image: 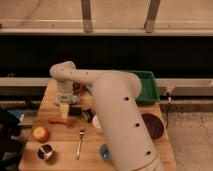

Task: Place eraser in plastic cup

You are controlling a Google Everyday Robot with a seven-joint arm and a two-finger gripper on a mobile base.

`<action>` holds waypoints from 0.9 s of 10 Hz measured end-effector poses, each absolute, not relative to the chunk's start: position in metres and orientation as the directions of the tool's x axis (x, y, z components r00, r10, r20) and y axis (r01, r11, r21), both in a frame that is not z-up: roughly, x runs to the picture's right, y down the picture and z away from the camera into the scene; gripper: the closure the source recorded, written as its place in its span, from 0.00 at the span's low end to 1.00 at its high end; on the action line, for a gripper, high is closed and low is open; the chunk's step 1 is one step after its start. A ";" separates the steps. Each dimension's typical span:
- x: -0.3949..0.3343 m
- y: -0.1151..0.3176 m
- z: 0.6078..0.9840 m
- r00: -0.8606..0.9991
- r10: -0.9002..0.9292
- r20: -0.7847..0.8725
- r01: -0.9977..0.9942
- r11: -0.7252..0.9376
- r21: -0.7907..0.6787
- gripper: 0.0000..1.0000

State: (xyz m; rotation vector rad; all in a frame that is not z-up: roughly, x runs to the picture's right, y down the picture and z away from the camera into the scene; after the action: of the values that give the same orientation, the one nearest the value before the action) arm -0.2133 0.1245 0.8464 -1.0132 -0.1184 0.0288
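My gripper (64, 110) hangs from the white arm's wrist over the left middle of the wooden table (57, 155), pointing down, its pale tip close to the tabletop. A dark bar-like shape, probably the eraser (75, 112), lies just right of the gripper. I cannot tell whether they touch. A smaller black stubby item (87, 116) sits further right. The light-blue plastic cup (104, 151) shows at the table's front, half hidden behind the arm. The arm covers most of the table's right half.
A red-orange stick (58, 121) lies just in front of the gripper. An orange fruit (40, 133), a metal cup (45, 151) and a fork (80, 142) lie at the front left. A white cup (96, 123), a green bin (151, 85) and a dark plate (153, 125) are to the right.
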 end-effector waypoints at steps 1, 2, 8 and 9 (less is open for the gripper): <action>-0.210 0.127 0.847 0.994 0.083 0.078 0.023 0.524 -0.851 0.20; -0.206 0.130 0.848 0.994 0.088 0.069 0.014 0.520 -0.854 0.20; -0.229 0.131 0.863 0.995 0.047 0.092 0.056 0.500 -0.864 0.20; -0.238 0.131 0.866 0.995 0.028 0.098 0.071 0.498 -0.864 0.20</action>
State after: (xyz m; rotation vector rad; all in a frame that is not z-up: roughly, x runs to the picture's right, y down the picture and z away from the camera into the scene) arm -0.2383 0.1310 0.8662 -1.0497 -0.1036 -0.0261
